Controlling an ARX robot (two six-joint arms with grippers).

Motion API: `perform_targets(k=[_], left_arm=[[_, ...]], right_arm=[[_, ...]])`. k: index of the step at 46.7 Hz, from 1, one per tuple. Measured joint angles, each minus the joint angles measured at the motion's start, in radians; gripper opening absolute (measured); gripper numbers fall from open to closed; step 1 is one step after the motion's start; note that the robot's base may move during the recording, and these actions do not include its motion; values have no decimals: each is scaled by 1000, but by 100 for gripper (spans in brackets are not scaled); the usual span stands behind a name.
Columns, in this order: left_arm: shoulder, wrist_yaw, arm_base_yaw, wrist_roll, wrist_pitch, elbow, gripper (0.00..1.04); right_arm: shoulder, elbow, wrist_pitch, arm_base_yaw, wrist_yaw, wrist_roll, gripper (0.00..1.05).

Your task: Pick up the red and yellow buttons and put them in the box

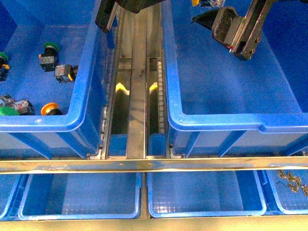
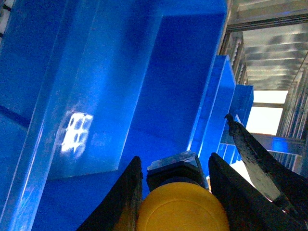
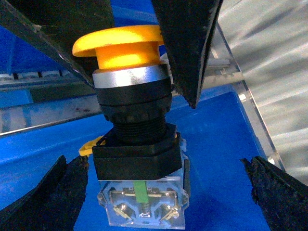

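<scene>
I find the right arm (image 1: 245, 29) held high over the far part of the box (image 1: 231, 120), slanted across it. The right gripper (image 3: 139, 82) is wide open, its fingers either side of the yellow button's switch body. The switch body hangs clear above the box floor. The left arm (image 1: 107, 17) stands raised just left of the box's rim. The left gripper (image 2: 174, 161) clamps the same yellow button (image 2: 183, 209) between its fingers. I cannot tell its height relative to the box.
</scene>
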Motion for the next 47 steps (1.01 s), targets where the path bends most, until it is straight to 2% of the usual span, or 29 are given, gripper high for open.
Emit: perform_targets(k=[5,10,25,32,34,45,47], left_arm=[[0,0,2,0,0,0,34],[0,0,2,0,0,0,34],[0,-2,5,-14,0,3,34],[0,-4,5,-24,5,3,34],[0,-4,5,-23,8,3,38],[0,-29,5,62,10,3,84],[0,-32,5,68,10,3,89]], right_arm=[[2,4,-14,3,-9,3,96],[2,4,-15,3,-10,8,78],[3,4,-10,3,-10,23,37],[3,4,-8,3,-9,23,33],[3,4,-5,3,-10,23,33],[3,-10,-1,2,-6,31,33],[3,-14,1,2,-6,31,33]])
